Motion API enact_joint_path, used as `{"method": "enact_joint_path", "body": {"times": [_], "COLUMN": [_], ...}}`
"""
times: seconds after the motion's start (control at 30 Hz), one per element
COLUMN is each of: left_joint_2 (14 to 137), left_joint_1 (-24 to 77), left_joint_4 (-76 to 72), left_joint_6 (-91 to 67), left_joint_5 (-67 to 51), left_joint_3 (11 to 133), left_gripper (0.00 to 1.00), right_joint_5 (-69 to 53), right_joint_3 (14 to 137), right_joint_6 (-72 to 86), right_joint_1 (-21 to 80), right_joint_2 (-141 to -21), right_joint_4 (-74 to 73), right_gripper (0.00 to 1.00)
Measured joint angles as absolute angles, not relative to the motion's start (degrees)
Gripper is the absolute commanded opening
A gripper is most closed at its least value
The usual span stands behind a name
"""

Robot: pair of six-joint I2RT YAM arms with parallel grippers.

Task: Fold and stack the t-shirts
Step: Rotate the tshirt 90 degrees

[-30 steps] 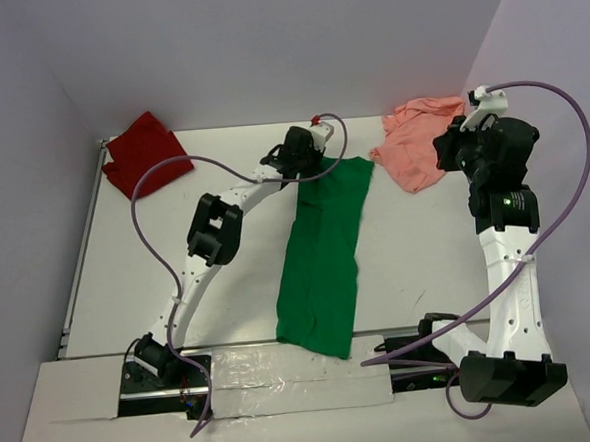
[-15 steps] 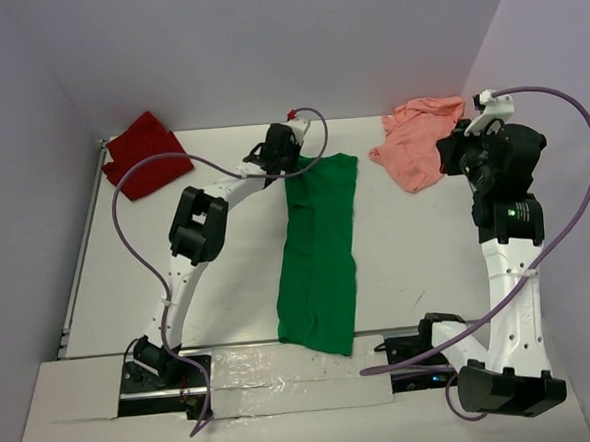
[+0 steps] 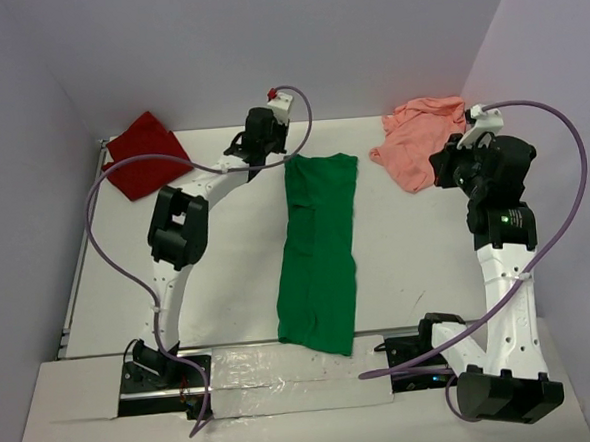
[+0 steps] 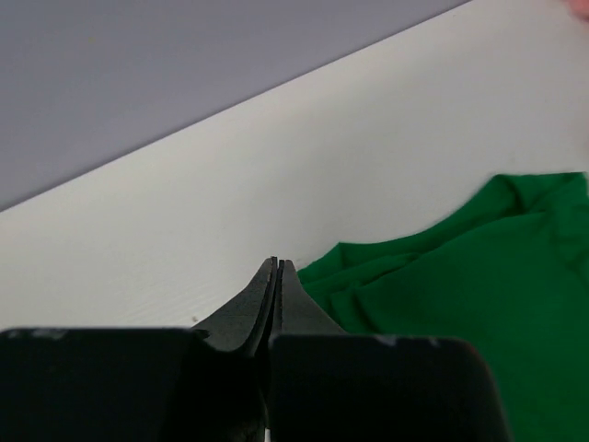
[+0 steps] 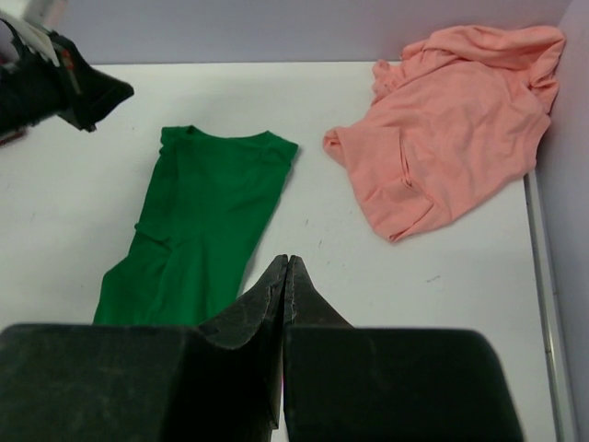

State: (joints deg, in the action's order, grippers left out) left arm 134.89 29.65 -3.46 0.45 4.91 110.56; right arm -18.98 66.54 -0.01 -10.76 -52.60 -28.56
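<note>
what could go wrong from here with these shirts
The green t-shirt has its near end over the near edge of the table, so a tug might slide it off. The shut left gripper sits right beside its far corner and could snag and undo the fold. The left arm's purple cable loops over the red t-shirt and may drag it.

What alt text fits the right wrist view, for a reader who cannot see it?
The shut right claw hangs over a white table. A bright green cloth t-shirt lies flat in a long narrow strip left of centre, and a crumpled salmon pink cloth t-shirt lies apart at upper right.
</note>
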Motion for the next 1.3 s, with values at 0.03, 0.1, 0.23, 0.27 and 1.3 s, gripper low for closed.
{"method": "enact_joint_path", "body": {"times": [0.03,0.1,0.23,0.27,1.3], "left_joint_2": [134.0,132.7,131.6,131.6,151.8], "left_joint_1": [30.0,30.5,31.8,32.0,36.0], "left_joint_4": [-3.4,-3.2,-1.4,-0.4,25.6], "left_joint_6": [0.1,-0.7,-1.4,-1.4,-3.1], "left_joint_5": [3.7,1.4,-3.6,-5.0,-20.5], "left_joint_3": [110.6,110.6,110.7,110.7,134.2], "left_gripper": [0.0,0.0,0.0,0.0,0.0], "right_joint_5": [-19.2,-19.2,-19.2,-19.2,-17.6], "right_joint_3": [66.2,65.9,65.9,65.9,68.2], "right_joint_6": [0.0,0.0,0.0,0.0,-0.3], "right_joint_1": [-10.8,-10.8,-10.8,-10.8,-11.4], "right_joint_2": [-52.6,-52.7,-52.8,-52.8,-56.7], "right_joint_4": [-28.6,-28.6,-28.5,-28.4,-28.7], "right_gripper": [0.0,0.0,0.0,0.0,0.0]}}
